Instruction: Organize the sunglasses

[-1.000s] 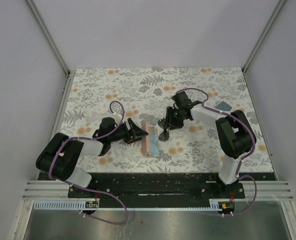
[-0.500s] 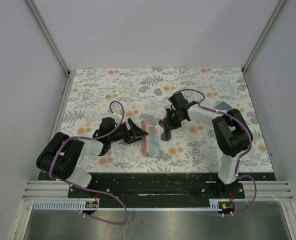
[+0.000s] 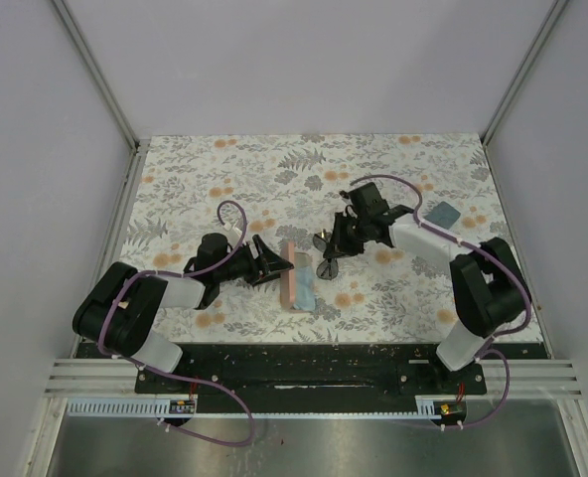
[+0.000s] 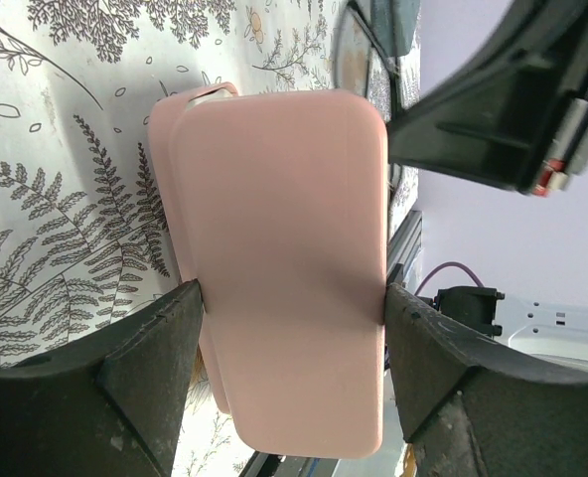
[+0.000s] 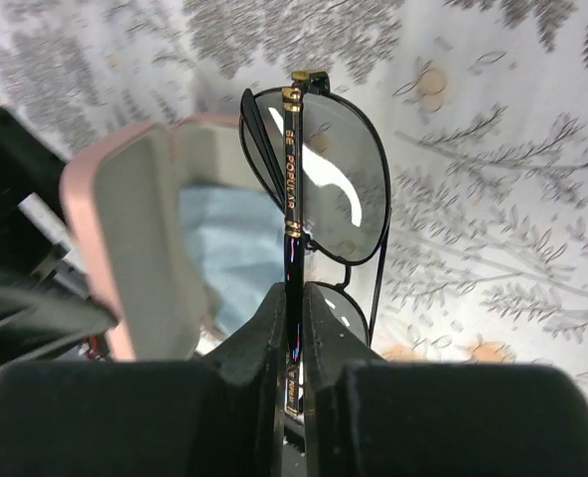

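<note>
Sunglasses with dark lenses and a thin black wire frame sit in the right tool, just to the right of the open pink case. The right tool is pinched narrow on one folded arm of the glasses, the arm with small gold letters. The glasses are folded flat. Their long side points straight out from the tool and looks to run about the same way as the long side of the case. I cannot tell if they touch the flowery counter.

Inside the case lies a light blue cloth. The left tool stands wide, with a finger on each long side of the case, holding it. The right arm is the one at the glasses. I think the next move is to carry them left over the case and lay them on the cloth.
</note>
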`<state>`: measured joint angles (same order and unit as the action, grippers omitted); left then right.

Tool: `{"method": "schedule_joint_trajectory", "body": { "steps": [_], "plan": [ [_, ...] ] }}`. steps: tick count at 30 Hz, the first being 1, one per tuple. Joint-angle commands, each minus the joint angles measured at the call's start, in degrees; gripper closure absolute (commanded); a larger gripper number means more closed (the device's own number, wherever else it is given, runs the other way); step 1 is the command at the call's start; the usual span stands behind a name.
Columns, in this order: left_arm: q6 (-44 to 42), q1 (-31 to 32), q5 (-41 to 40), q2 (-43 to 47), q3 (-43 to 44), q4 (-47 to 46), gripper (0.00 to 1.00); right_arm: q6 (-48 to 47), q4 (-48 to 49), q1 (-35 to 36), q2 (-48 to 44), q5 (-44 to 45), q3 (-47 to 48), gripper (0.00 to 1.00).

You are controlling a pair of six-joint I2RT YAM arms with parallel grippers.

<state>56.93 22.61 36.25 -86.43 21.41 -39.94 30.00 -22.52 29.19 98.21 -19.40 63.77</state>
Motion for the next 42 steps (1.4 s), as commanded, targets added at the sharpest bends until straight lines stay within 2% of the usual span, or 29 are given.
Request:
{"method": "schedule_joint_trajectory", "body": {
  "steps": [1, 9, 17, 25, 34, 40, 41, 42],
  "plan": [
    [-2.52, -0.37, -0.21, -0.40, 0.39, -1.80, 0.49, 3.57, 3.97, 0.60, -7.06, -6.35, -4.34, 1.00],
    [-2.08, -0.37, -0.22, -0.67, -0.31, -3.03, 0.50, 8.84, 13.37, 3.76, -8.74, -7.59, -10.15, 1.00],
    [-0.94, -0.29, 0.14, -1.37, -1.19, -5.23, 0.51, 13.33, 25.30, 7.37, -6.11, -6.80, -13.67, 1.00],
    [-0.68, -0.29, -0.04, -1.37, -1.02, -5.32, 0.51, 17.02, 32.54, 10.97, -1.45, -4.16, -16.74, 1.00],
    [-1.99, -0.29, -0.65, -0.05, -0.41, -2.34, 0.52, 17.11, 34.30, 11.59, 2.95, 0.32, -18.33, 1.00],
    [-5.68, -0.37, -3.28, 1.70, 1.09, 5.39, 0.52, 14.57, 28.87, 12.64, 3.21, 3.75, -16.66, 1.00],
    [-6.21, -0.37, -3.64, 2.14, 1.44, 6.71, 0.52, 13.95, 27.72, 13.08, 3.30, 4.36, -15.88, 0.99],
    [-6.91, -0.37, -4.25, 2.49, 1.88, 8.20, 0.52, 13.51, 26.58, 13.43, 3.30, 5.06, -15.26, 0.94]
  ]
}}
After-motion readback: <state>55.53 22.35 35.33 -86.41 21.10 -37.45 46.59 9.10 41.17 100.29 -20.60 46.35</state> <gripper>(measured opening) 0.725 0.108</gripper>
